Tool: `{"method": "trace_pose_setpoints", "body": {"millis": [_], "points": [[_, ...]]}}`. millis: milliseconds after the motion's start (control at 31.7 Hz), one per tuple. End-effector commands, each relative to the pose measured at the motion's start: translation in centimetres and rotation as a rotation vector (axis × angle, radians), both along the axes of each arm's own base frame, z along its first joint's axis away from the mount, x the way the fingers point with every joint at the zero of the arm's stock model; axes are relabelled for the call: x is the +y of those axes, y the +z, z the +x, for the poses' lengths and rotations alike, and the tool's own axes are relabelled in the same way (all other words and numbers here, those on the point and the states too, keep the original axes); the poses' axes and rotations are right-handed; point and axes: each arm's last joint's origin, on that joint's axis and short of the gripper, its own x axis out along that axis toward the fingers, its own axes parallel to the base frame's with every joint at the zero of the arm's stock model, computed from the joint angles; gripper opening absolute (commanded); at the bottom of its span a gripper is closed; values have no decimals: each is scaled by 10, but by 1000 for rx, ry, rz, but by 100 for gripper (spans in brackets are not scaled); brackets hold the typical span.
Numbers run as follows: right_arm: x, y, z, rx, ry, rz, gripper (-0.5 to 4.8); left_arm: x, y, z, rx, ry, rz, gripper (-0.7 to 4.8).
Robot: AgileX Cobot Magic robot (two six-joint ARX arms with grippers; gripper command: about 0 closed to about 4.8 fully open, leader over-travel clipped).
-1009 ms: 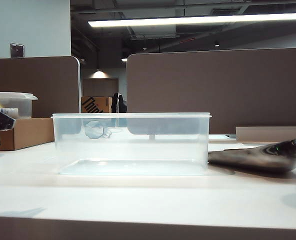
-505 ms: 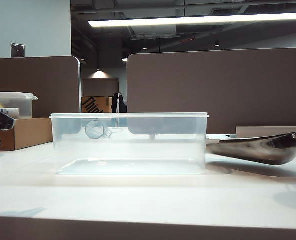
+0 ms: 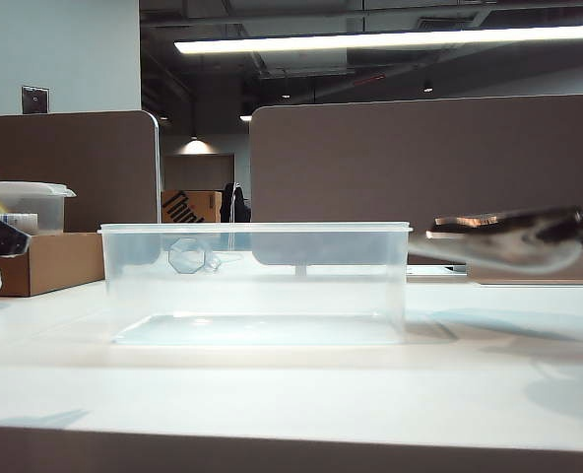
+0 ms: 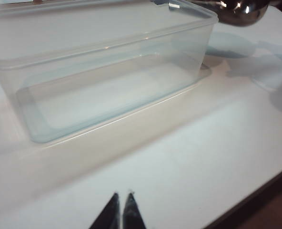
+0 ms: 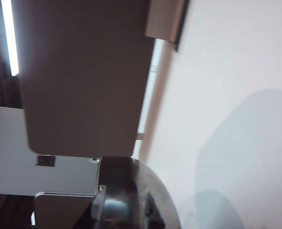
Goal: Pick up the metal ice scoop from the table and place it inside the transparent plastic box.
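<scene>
The transparent plastic box (image 3: 252, 281) stands open on the table (image 3: 272, 384), mid-view in the exterior view, with nothing inside. The metal ice scoop (image 3: 513, 238) hangs in the air just right of the box, about level with its rim, with its tip pointing at the box and its shadow on the table below. My right gripper holds it from beyond the exterior view's edge. In the right wrist view the scoop's bowl (image 5: 131, 195) shows behind the fingers. My left gripper (image 4: 123, 195) is shut and empty, low over the table to the left of the box (image 4: 131, 52). The scoop (image 4: 241, 12) shows past the box's far corner.
A brown cardboard box (image 3: 50, 261) carrying a clear lidded container (image 3: 26, 202) sits at the far left. Brown partitions (image 3: 420, 168) stand behind the table. A flat beige slab (image 3: 538, 266) lies at the back right. The table's dark front edge (image 3: 272, 448) runs close to the camera.
The scoop has come off the table and risen to the height of the box rim, its bowl levelling out. The box slid slightly left early on. The left gripper stayed still.
</scene>
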Motion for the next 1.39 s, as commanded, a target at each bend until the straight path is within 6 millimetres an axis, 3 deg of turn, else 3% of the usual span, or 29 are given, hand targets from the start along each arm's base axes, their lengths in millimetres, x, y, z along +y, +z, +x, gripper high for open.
{"method": "trace_pose_setpoints", "body": {"millis": [32, 315, 473, 694, 820, 1135, 1388], "points": [[2, 14, 10, -83, 57, -1, -5, 1, 3, 0, -24, 1, -18, 21], [26, 73, 67, -252, 409, -110, -5, 9, 7, 3, -64, 82, -44, 21], [57, 109, 98, -224, 594, -216, -5, 18, 8, 7, -84, 180, -52, 21], [105, 141, 135, -185, 844, -342, -5, 36, 12, 11, -130, 353, -65, 21], [128, 138, 151, -177, 934, -314, -5, 43, 14, 12, -148, 426, -67, 21], [167, 83, 162, -8, 1015, -279, -5, 47, 16, 12, -173, 461, -75, 21], [175, 75, 162, -14, 1005, -337, -5, 47, 16, 12, -173, 461, -75, 21]]}}
